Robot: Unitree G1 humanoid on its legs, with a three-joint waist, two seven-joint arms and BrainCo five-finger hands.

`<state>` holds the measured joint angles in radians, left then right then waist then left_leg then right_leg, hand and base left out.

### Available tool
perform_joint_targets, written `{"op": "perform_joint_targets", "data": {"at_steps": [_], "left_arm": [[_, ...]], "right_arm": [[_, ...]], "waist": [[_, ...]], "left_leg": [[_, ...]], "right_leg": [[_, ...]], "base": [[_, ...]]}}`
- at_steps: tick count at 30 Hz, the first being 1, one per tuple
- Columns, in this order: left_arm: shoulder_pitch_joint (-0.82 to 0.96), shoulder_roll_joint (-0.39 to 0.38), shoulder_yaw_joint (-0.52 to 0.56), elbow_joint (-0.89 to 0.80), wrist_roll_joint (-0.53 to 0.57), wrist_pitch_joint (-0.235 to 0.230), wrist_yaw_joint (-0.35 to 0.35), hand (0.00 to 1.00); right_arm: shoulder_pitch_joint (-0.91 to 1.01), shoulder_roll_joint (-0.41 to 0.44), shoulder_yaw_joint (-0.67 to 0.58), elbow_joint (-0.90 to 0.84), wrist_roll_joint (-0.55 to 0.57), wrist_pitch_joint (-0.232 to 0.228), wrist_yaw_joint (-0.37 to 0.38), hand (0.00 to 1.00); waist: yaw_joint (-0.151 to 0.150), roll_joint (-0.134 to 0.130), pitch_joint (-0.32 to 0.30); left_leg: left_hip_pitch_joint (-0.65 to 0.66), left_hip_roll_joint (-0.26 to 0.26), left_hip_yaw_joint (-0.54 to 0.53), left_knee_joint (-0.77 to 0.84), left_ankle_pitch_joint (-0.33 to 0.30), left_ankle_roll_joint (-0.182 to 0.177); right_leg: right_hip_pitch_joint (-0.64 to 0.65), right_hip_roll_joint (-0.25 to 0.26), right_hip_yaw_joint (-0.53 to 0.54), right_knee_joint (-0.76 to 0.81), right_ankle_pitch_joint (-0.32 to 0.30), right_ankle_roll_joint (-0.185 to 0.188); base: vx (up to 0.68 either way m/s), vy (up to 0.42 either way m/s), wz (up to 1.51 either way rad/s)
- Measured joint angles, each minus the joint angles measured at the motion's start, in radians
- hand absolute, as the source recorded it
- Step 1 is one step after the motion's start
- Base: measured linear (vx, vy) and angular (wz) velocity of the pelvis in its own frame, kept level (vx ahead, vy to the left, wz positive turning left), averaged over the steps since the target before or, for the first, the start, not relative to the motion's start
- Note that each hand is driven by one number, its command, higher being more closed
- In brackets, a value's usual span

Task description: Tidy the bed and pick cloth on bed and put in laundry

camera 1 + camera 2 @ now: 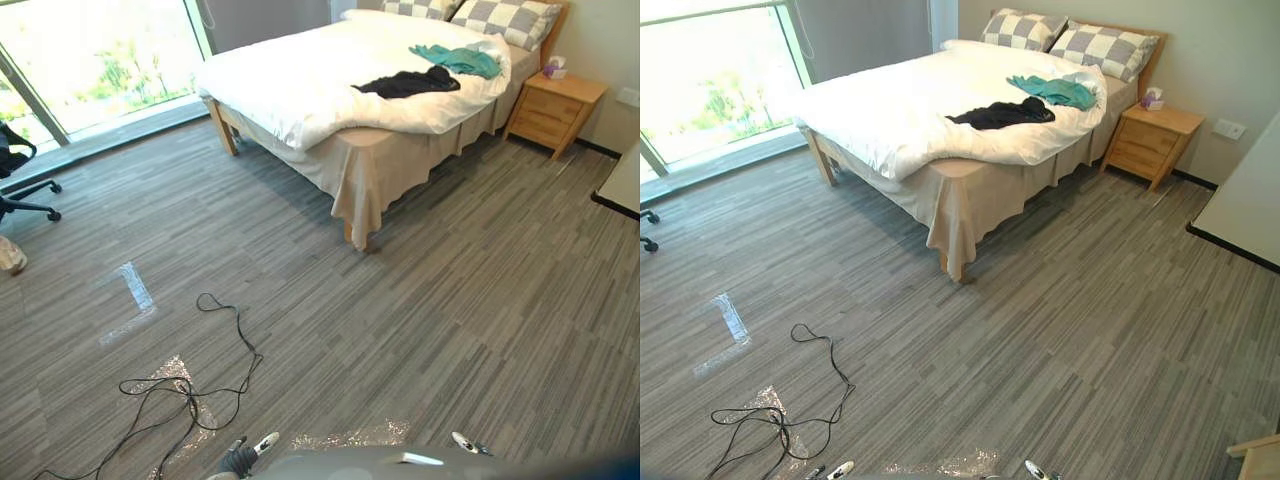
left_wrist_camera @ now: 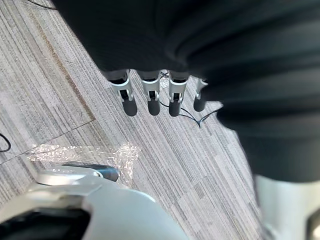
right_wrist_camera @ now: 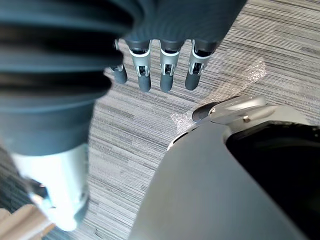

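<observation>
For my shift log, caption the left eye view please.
A black cloth and a teal cloth lie on the bed, on its white duvet, beyond grey floor.

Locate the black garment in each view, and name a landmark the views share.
Left eye view: black garment upper right of centre on the white duvet, beside the teal cloth.
Right eye view: upper middle, on the same duvet.
Left wrist view: left robot hand over carpet.
Right wrist view: right robot hand over carpet.
Landmark in both eye views: wooden nightstand beside the bed.

Left hand (image 2: pixel 151 92) lowered, fingers straight, side by side, grasping nothing, right hand (image 3: pixel 169 70) lowered, fingers likewise straight, empty.
</observation>
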<state>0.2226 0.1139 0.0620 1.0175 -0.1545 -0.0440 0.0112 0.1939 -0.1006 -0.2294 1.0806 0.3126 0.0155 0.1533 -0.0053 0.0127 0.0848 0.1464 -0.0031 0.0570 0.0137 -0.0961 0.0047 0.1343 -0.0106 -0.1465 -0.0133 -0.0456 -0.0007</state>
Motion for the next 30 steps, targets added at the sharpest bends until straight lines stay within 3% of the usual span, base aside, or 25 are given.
{"op": "perform_joint_targets", "data": {"at_steps": [10, 14, 20, 22, 26, 30], "left_arm": [[-0.021, 0.004, -0.001, 0.010, 0.059, 0.023, -0.011, 0.00], [-0.037, 0.006, -0.001, 0.009, 0.077, 0.066, -0.010, 0.00], [-0.047, 0.006, -0.002, 0.009, 0.107, 0.091, -0.011, 0.00], [-0.049, 0.006, -0.002, 0.008, 0.108, 0.101, -0.009, 0.00], [-0.055, 0.015, -0.012, 0.007, 0.108, 0.118, -0.005, 0.00], [-0.043, 0.018, -0.015, 0.009, 0.109, 0.143, 0.021, 0.00]], "right_arm": [[-0.023, 0.002, -0.018, 0.012, -0.004, 0.036, -0.002, 0.00], [-0.031, 0.006, -0.031, 0.015, -0.005, 0.037, -0.006, 0.00], [-0.031, 0.011, -0.038, 0.015, -0.002, 0.037, -0.031, 0.00], [-0.031, 0.012, -0.041, 0.014, -0.001, 0.037, -0.044, 0.00], [-0.032, 0.023, -0.075, -0.004, 0.021, 0.055, -0.066, 0.00], [-0.037, 0.031, -0.078, -0.003, 0.040, 0.080, -0.077, 0.00]], "waist": [[-0.002, 0.006, 0.019], [-0.002, 0.005, 0.020], [-0.003, 0.003, 0.026], [-0.003, -0.004, 0.034], [-0.005, -0.008, 0.058], [-0.005, -0.020, 0.066]], "left_leg": [[0.049, 0.005, 0.020, -0.018, -0.016, -0.025], [0.054, 0.005, 0.029, -0.025, -0.016, -0.026], [0.075, 0.005, 0.034, -0.029, -0.016, -0.026], [0.079, 0.005, 0.041, -0.028, -0.017, -0.025], [0.071, -0.007, 0.058, 0.009, -0.047, 0.005], [0.072, -0.001, 0.105, 0.051, -0.070, 0.008]], "right_leg": [[0.054, 0.007, -0.004, -0.056, 0.010, 0.033], [0.053, 0.007, -0.003, -0.056, 0.011, 0.040], [0.067, 0.006, -0.003, -0.049, 0.009, 0.040], [0.050, 0.002, -0.003, -0.007, -0.016, 0.032], [-0.057, -0.034, -0.004, 0.242, -0.152, 0.039], [-0.078, -0.075, -0.072, 0.301, -0.187, 0.036]], "base": [[0.07, -0.003, -0.05], [-0.01, -0.010, -0.04], [-0.05, -0.022, -0.04], [-0.08, -0.020, -0.05], [-0.08, 0.003, -0.06], [-0.02, 0.010, -0.33]]}}
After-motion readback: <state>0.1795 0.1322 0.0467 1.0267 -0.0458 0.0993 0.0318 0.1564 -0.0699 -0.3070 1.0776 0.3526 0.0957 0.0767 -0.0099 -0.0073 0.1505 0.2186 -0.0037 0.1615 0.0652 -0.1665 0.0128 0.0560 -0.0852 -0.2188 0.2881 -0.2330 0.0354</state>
